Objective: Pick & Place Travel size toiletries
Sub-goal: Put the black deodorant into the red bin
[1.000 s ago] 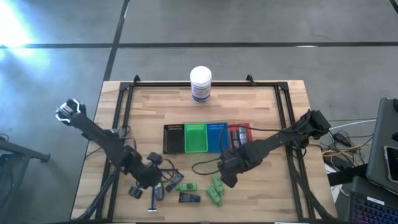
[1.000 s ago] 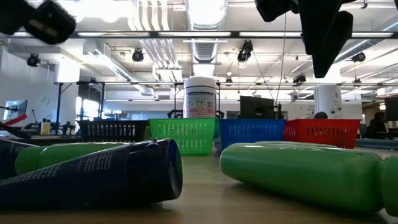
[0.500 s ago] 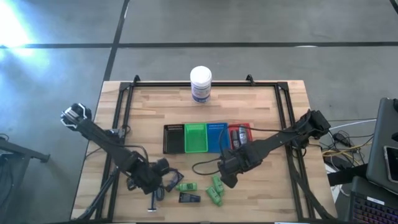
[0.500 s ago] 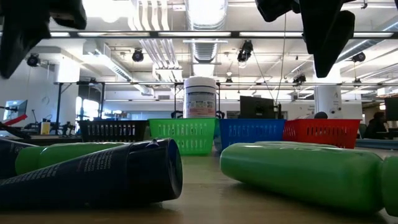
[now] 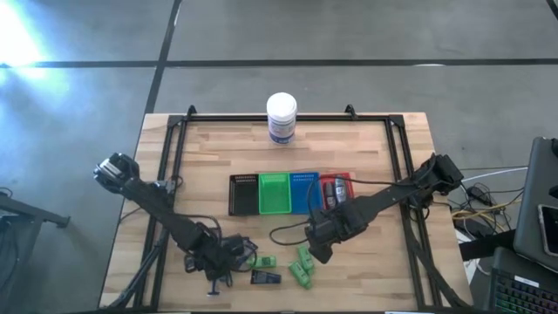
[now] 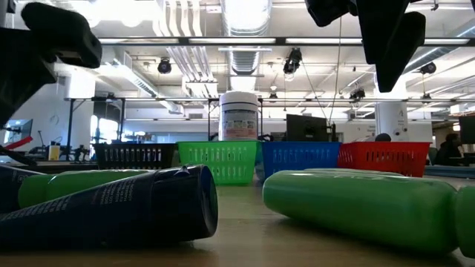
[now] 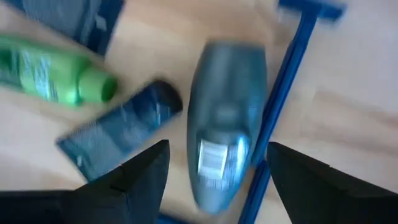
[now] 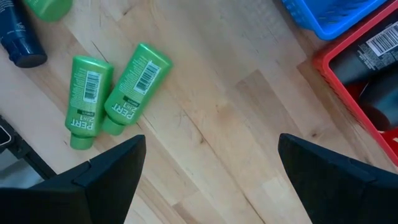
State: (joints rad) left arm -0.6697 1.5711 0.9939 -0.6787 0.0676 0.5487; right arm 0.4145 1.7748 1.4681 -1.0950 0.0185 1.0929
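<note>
The travel size toiletries lie loose near the table's front edge. My left gripper (image 5: 228, 255) hangs open over them. In the left wrist view its fingers stand on either side of a grey tube (image 7: 227, 149) without touching it. Beside that tube lie a thin blue stick (image 7: 283, 106), a dark tube (image 7: 121, 130) and a green bottle (image 7: 56, 78). My right gripper (image 5: 314, 249) waits open, to the right of two green bottles (image 8: 112, 93) that lie side by side on the wood.
Black (image 5: 244, 194), green (image 5: 274, 194), blue (image 5: 303, 192) and red (image 5: 336, 190) trays stand in a row at mid-table; the red one holds dark items (image 8: 373, 62). A white jar (image 5: 282, 118) stands at the far edge. A black frame (image 5: 174, 157) rims the table.
My left arm has swung in from the table's left, and its gripper has come down a little toward the near edge, over the toiletries. The right arm and the toiletries have stayed where they were.
</note>
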